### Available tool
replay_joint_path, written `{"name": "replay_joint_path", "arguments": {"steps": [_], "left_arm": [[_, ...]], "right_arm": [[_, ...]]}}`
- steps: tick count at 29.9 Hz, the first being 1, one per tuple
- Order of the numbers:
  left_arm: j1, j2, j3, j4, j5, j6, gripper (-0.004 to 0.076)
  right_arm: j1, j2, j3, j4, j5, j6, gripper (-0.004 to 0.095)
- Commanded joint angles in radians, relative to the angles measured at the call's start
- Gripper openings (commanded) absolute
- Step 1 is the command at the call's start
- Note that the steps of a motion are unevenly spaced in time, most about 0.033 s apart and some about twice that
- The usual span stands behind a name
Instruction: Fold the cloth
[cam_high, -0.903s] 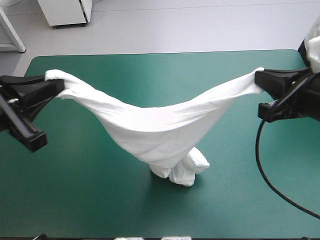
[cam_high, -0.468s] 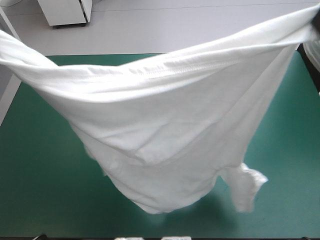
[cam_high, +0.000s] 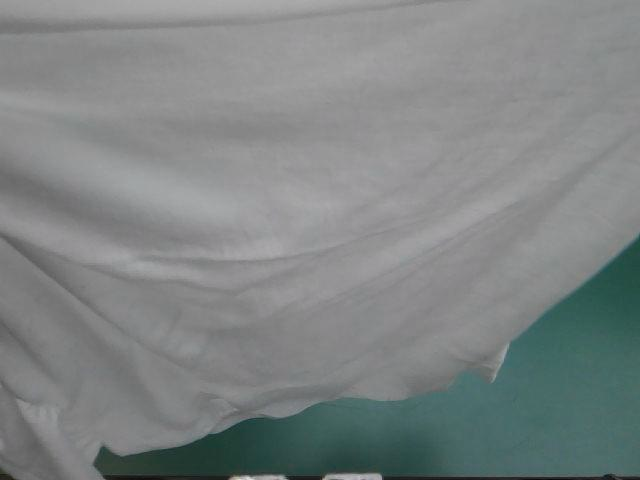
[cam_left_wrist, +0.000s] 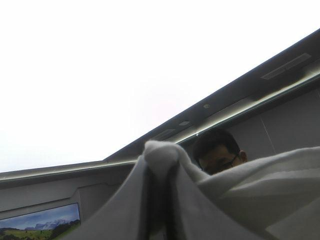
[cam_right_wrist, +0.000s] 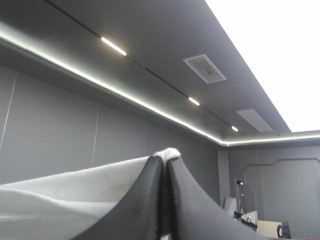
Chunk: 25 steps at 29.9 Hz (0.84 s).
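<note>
The white T-shirt (cam_high: 300, 200) hangs lifted high and fills almost the whole high view, hiding both arms there. Its lower hem sags in a curve above the teal-green table (cam_high: 580, 380), which shows only at the near right and along the near edge. In the left wrist view my left gripper (cam_left_wrist: 159, 160) points up into the room, its black fingers all but shut with a bunch of the T-shirt (cam_left_wrist: 250, 185) pinched between the tips and draped over them. In the right wrist view my right gripper (cam_right_wrist: 165, 159) is likewise raised and pinches a small fold of the T-shirt (cam_right_wrist: 60, 195), which trails off to one side.
Only a strip of the teal-green cover shows below the hem at the near right and along the near edge. Everything else on the table is hidden behind the cloth.
Both grippers have risen with the T-shirt. Earlier it sagged between them with its bottom on the table; now it hangs spread in the air and covers the high view.
</note>
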Motion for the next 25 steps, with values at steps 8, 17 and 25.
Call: {"name": "replay_joint_path", "arguments": {"steps": [8,17,25], "left_arm": [[-0.001,0.083,-0.006,0.044,-0.073,0.01,-0.001],[-0.001,0.299,-0.006,0.273,-0.223,-0.122,-0.001],[0.112,0.537,-0.006,0.596,-0.372,-0.489,-0.001]], "right_arm": [[0.0,0.094,-0.009,0.023,-0.08,-0.037,-0.0013],[0.0,0.297,-0.009,0.008,-0.143,-0.03,-0.0013],[-0.046,0.53,-0.009,-0.068,-0.271,-0.008,-0.0013]]}}
